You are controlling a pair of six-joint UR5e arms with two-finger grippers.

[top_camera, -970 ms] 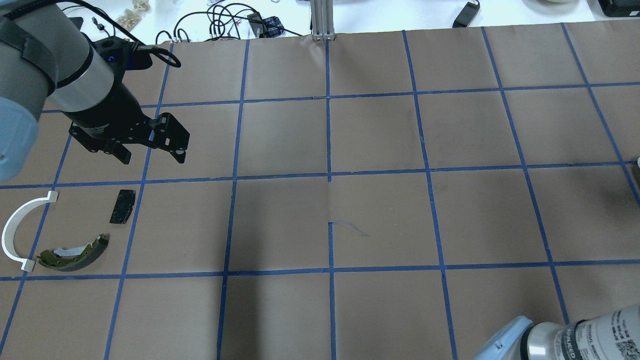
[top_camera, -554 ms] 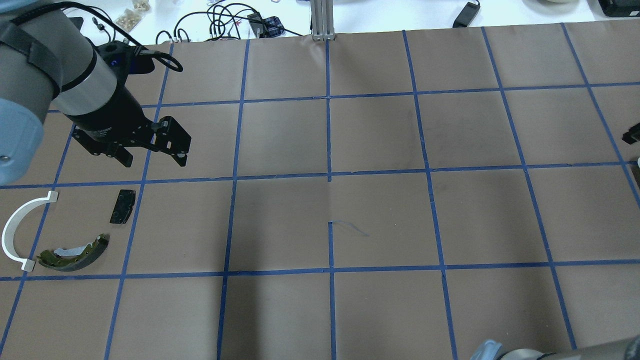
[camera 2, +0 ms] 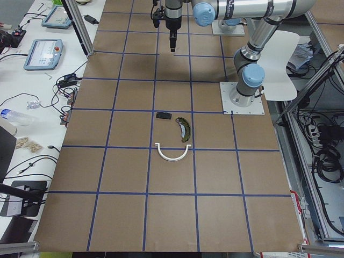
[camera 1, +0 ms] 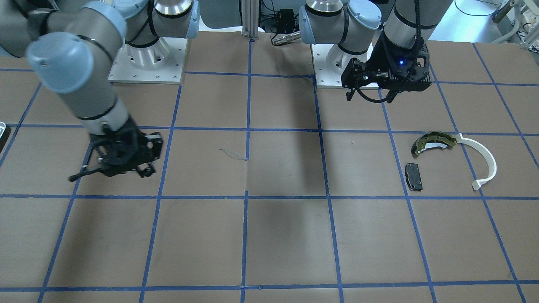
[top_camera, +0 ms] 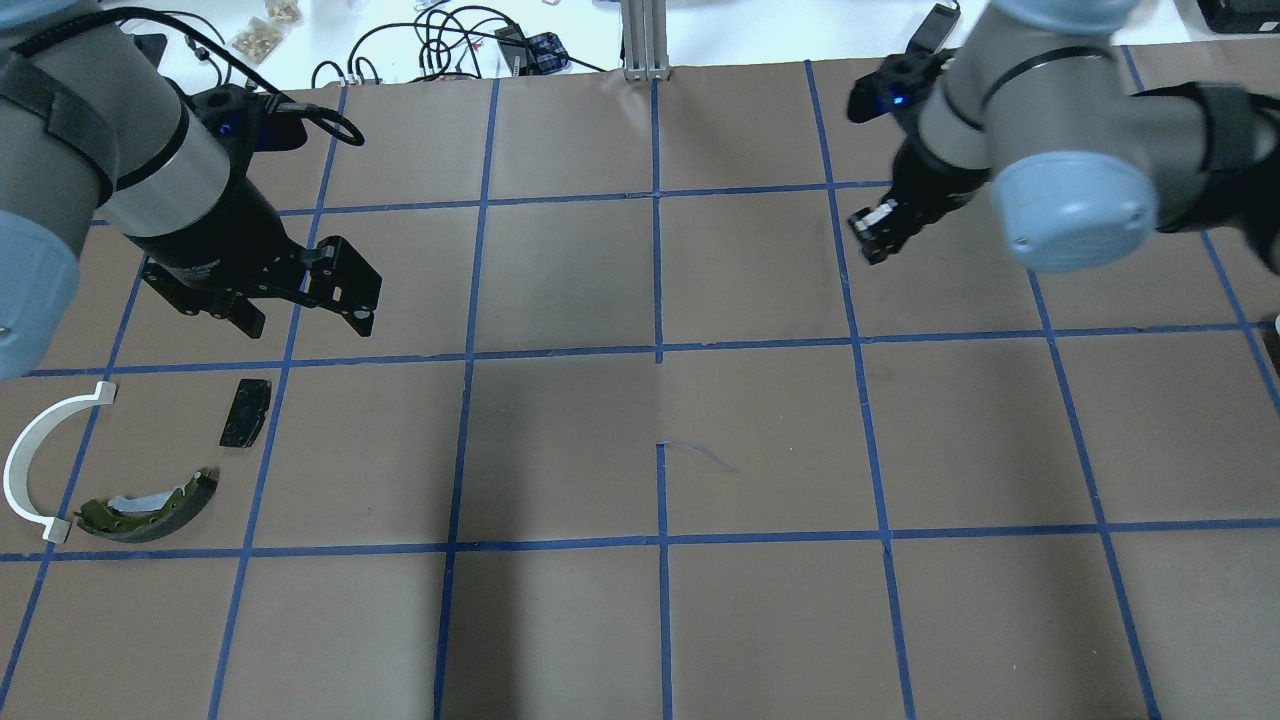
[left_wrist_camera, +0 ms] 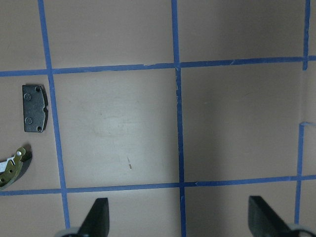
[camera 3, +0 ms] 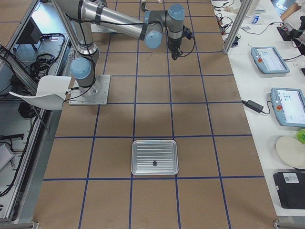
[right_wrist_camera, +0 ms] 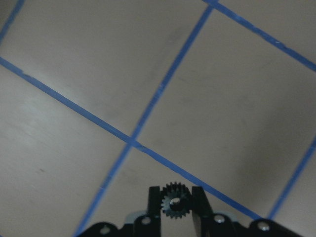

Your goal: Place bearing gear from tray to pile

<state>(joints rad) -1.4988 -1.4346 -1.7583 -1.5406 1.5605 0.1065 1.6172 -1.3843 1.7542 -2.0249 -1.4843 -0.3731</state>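
My right gripper is shut on a small black toothed bearing gear and holds it above the table at the far right-centre in the overhead view. The pile lies at the left: an olive brake shoe, a white arc strip and a black pad. My left gripper is open and empty, just beyond the pad. The silver tray sits far from the right gripper, with a small dark part in it. Only its corner shows overhead.
The table is brown paper with a blue tape grid. Cables and a metal post are at the far edge. Tablets lie on the white side bench. The left wrist view shows the pad and the shoe's tip.
My right arm has swung in from the right edge toward the table's middle, with its gripper now over the far right squares. My left gripper has barely shifted.
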